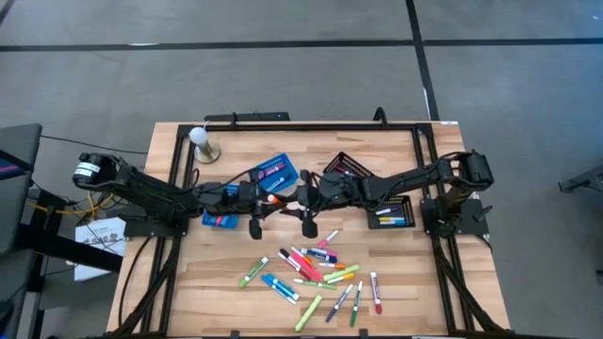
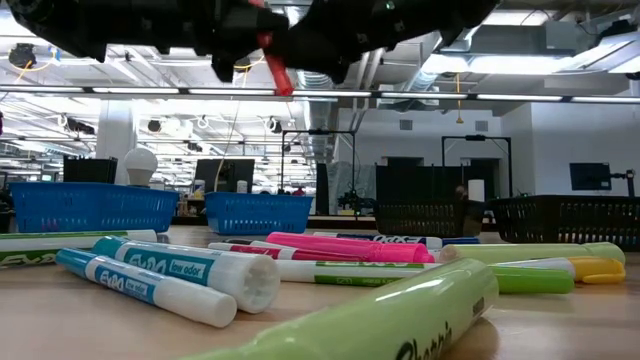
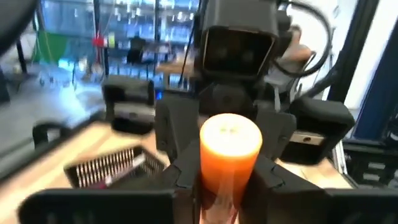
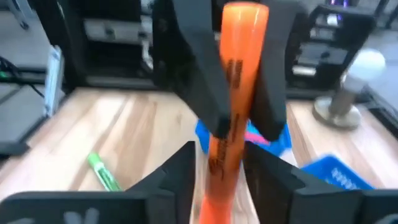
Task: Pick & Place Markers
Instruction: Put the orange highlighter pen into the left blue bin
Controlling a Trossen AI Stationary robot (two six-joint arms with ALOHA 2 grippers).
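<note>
An orange marker (image 1: 272, 199) hangs in the air over the middle of the table, where my two grippers meet. My left gripper (image 3: 229, 183) comes level from the table's left and is shut on it. My right gripper (image 4: 221, 180) comes from the right and is open. Its fingers stand on either side of the marker's barrel (image 4: 221, 162), with a strip of table showing beside one finger. In the low view the marker (image 2: 277, 70) slants down below the dark grippers. Many other markers (image 1: 316, 268) lie loose on the tabletop nearer the front edge. My left gripper pinches the orange marker's barrel (image 4: 235, 74) between its two fingers (image 4: 205, 81), about mid-length. The fingers come level from the table's left and lie across the marker. The marker stands roughly upright, a little tilted and clear of the table, its flat end (image 3: 229, 134) toward my left wrist camera.
Two blue baskets (image 1: 275, 174) (image 1: 221, 218) sit at the left centre. Two black mesh baskets (image 1: 347, 168) (image 1: 394, 212) sit at the right. A white bulb on a round base (image 1: 200, 141) stands at the far left corner. Bare wood shows at the near left (image 1: 203, 282).
</note>
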